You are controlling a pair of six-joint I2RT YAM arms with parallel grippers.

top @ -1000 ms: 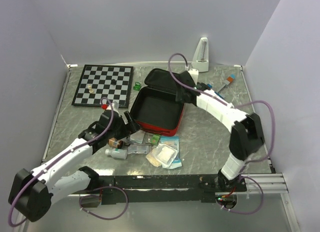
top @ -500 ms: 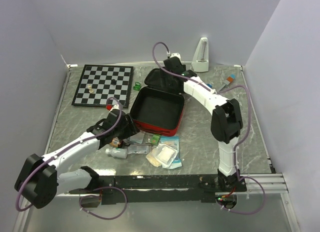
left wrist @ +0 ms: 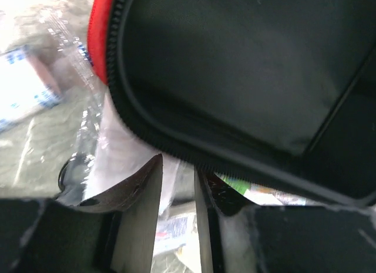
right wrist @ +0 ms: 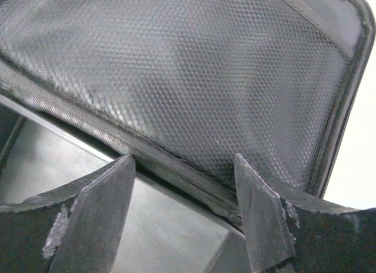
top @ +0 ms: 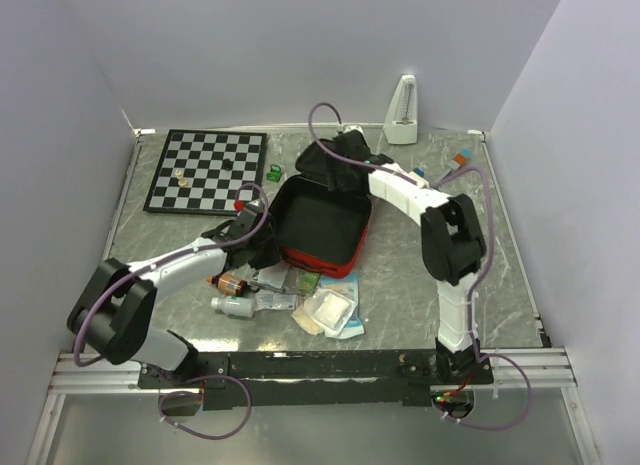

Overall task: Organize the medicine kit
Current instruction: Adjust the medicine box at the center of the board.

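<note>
The medicine kit [top: 318, 223] lies open mid-table, a red case with black lining, its lid [top: 322, 165] tipped back. My left gripper [top: 264, 247] sits low at the case's front-left corner. In the left wrist view its fingertips [left wrist: 157, 162] stand a narrow gap apart just under the zippered rim [left wrist: 153, 132], and only packets on the table show through the gap. My right gripper [top: 342, 151] hangs over the lid's hinge. Its jaws [right wrist: 185, 167] are open wide in front of the mesh pocket [right wrist: 194, 67], holding nothing.
Loose supplies lie in front of the case: a brown bottle [top: 228, 282], a clear bottle [top: 240, 307], white gauze packets [top: 328, 310], a blue packet [top: 345, 285] and a green one [top: 310, 279]. A chessboard [top: 205, 170] sits back left, a white metronome [top: 402, 110] at the back.
My left gripper has moved down at the case's front-left corner, and its jaws have narrowed. The right gripper has moved left onto the lid.
</note>
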